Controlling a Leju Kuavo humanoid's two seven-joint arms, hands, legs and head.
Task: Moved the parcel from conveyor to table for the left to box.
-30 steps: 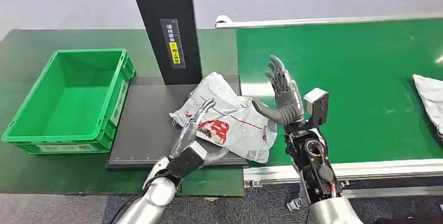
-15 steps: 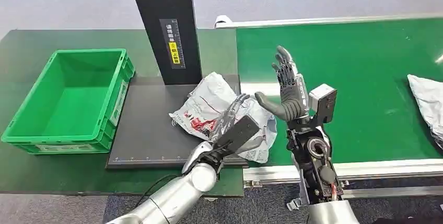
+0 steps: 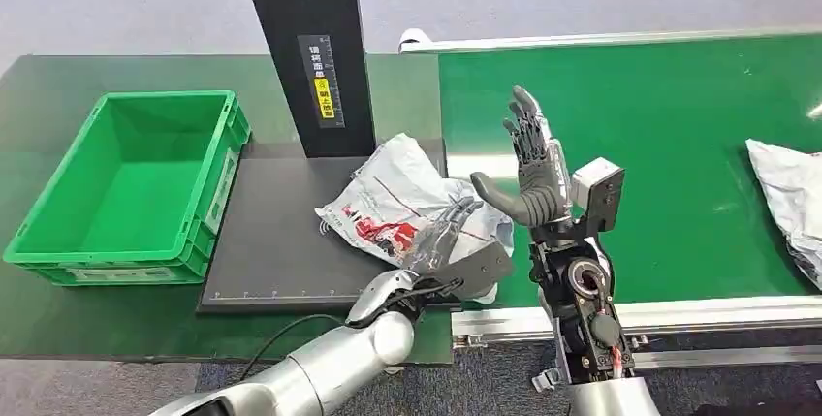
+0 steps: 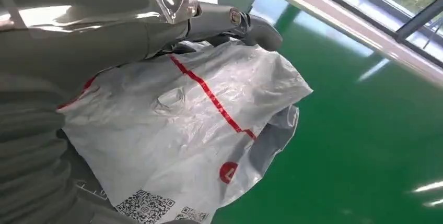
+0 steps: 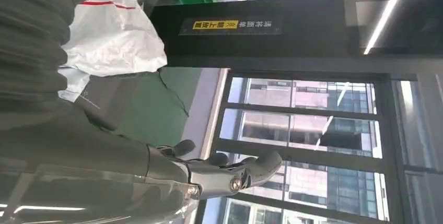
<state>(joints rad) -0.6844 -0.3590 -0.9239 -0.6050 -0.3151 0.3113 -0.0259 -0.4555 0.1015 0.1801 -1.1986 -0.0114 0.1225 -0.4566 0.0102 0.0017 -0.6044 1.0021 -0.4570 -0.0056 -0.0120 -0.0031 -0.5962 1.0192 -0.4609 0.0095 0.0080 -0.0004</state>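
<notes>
**Parcel on the plate, left hand at its near edge**

Item 1, parcel (image 3: 402,208): a crumpled white poly bag with red print and QR codes. It lies on the black plate (image 3: 271,251) of the bench (image 3: 116,314), at the foot of the black post (image 3: 308,48), with its right edge overhanging toward the conveyor (image 3: 679,144). Its long axis runs diagonally, from the far end near the post down toward me and to the right.

Item 2, my left hand (image 3: 448,241): over the near right corner of the parcel, fingers spread and pointing away from me, up along the bag. In the left wrist view the fingers (image 4: 230,20) lie against the plastic. I cannot tell whether they pinch it or only rest on it.

Item 3, my right hand (image 3: 528,164): raised above the conveyor's left end, just right of the parcel, fingers wide apart, holding nothing.

Item 4, box (image 3: 131,188): green, open-topped, at the bench's left end, well apart from the parcel.

Item 5, a second bag (image 3: 790,193) at the conveyor's right end.

Judgement: the left hand is nearer. The box lies to the left of the hand, beyond the parcel, so the carry goes leftward across the plate.
</notes>
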